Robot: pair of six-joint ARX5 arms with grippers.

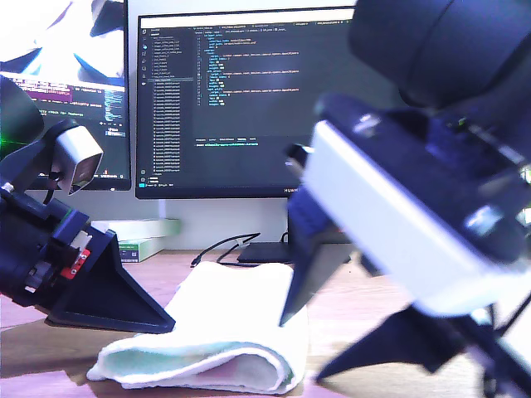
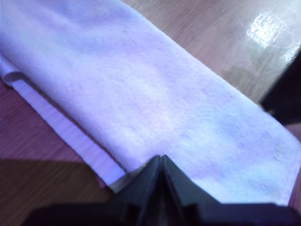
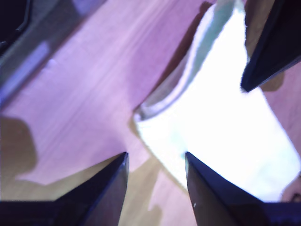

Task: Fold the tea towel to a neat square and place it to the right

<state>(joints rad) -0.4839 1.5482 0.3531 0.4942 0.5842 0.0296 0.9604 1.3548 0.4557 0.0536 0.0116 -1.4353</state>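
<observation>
Tea towel [image 1: 217, 332] folded, edges free

My first claw [image 2: 161, 162]: matte black wedge fingers, tapering to sharp points. My second claw [image 3: 155, 162]: same black triangular fingers. Arms black; white-grey camera housings [image 1: 79, 157]; small red part [image 1: 77, 261] near wrist.

Wooden table [image 1: 365, 298] under folded tea towel [image 1: 220, 332]

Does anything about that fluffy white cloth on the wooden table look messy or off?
Slightly. The fluffy white terry tea towel lies folded into a long strip on the wooden table, not a square. Along one long side a lower layer sticks out past the top layer, so the edges do not line up. No spill or damage shows.
</observation>
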